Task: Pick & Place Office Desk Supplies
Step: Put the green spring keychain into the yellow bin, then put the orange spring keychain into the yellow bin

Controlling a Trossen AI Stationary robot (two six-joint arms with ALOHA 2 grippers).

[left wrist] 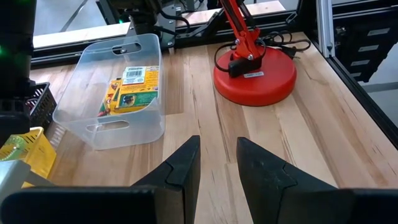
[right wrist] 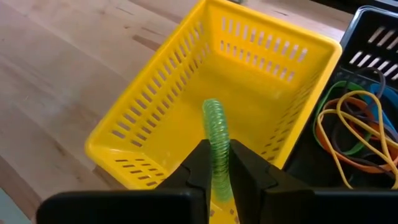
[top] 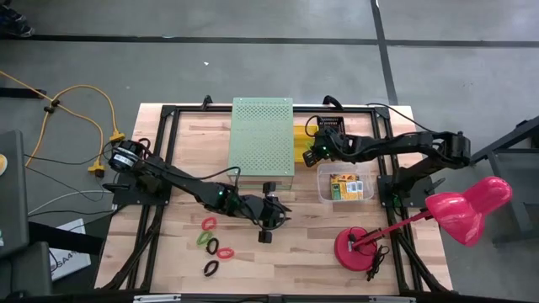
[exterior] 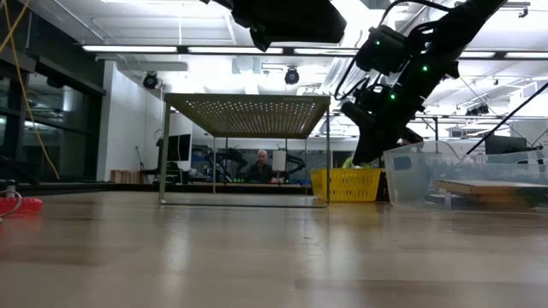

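A green band (right wrist: 216, 140) stands pinched between the fingers of my right gripper (right wrist: 217, 174), directly over the yellow basket (right wrist: 155, 112). That basket sits touching a black basket (right wrist: 367, 56), which holds orange, green and dark bands (right wrist: 351, 134). Both baskets lie just beside the perforated box (top: 263, 136) at the table's far side.

Near them, a clear bin (top: 322, 187) contains a crayon box (top: 351, 187). In front of the bin stands the red base of the pink lamp (top: 358, 247).

Five more bands (top: 212, 244), red, green, black, red and black, lie loose on the table (top: 303, 252) toward its near left.

My left gripper (left wrist: 217, 165) hovers just beside these, at mid-table, fingers parted and empty, facing the bin and lamp base.
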